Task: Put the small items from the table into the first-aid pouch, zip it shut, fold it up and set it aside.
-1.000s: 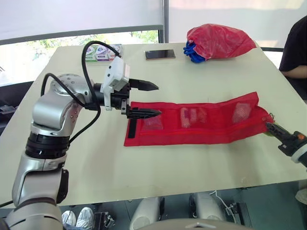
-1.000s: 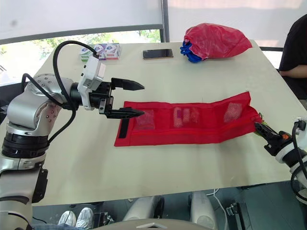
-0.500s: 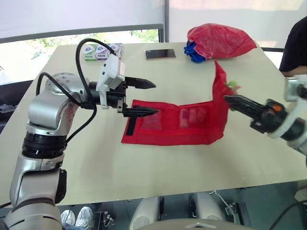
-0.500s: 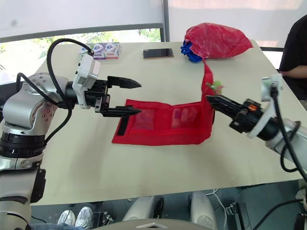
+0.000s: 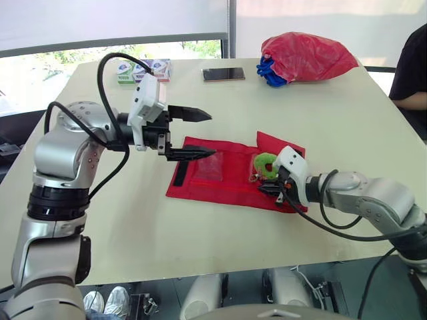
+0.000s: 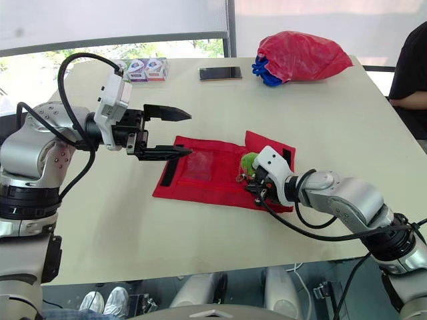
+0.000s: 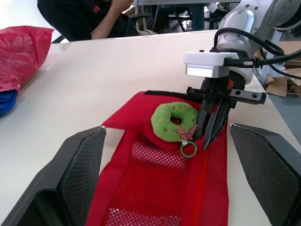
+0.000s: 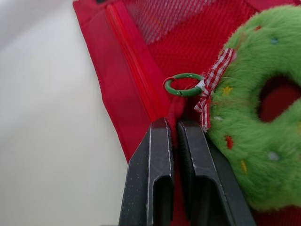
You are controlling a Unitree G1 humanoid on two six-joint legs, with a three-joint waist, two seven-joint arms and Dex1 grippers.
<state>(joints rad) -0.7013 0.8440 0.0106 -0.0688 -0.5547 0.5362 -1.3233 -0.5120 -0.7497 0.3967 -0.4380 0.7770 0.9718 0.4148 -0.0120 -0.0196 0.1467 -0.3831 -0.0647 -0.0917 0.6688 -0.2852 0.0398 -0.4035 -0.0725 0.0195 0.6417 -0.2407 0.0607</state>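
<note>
Since a second ago my right tool [image 8: 172, 123] has carried the free end of the first-aid pouch [image 5: 220, 177] up and over. That end now lies folded onto the pouch's middle, where before the whole strip lay stretched out flat on the tabletop [image 5: 133, 227]. My left tool [image 5: 212, 133] has hardly shifted; it hovers near the pouch's other end, by the black strip [image 5: 181, 173].

My right tool is pressed together on a small fold of red cloth at the zip line, on top of the folded part. Just beside its tips lies a green plush ring [image 5: 265, 165], tied by a checked ribbon to a green key ring [image 8: 184, 84]. My left tool is spread wide, both its fingers high over the table, side by side, one farther back than the other. Neither one presses the cloth.

I judge the pouch light and limp: thin cloth and open mesh, with no stiffness to keep a crease. Let go, the flap may slide or lift, and the plush ring makes a soft lump under any further fold. The mesh would snag or stretch, so the firmer zip tape or the hemmed edge is the place to pinch, with the strip end pinned down while the next fold goes over.
</note>
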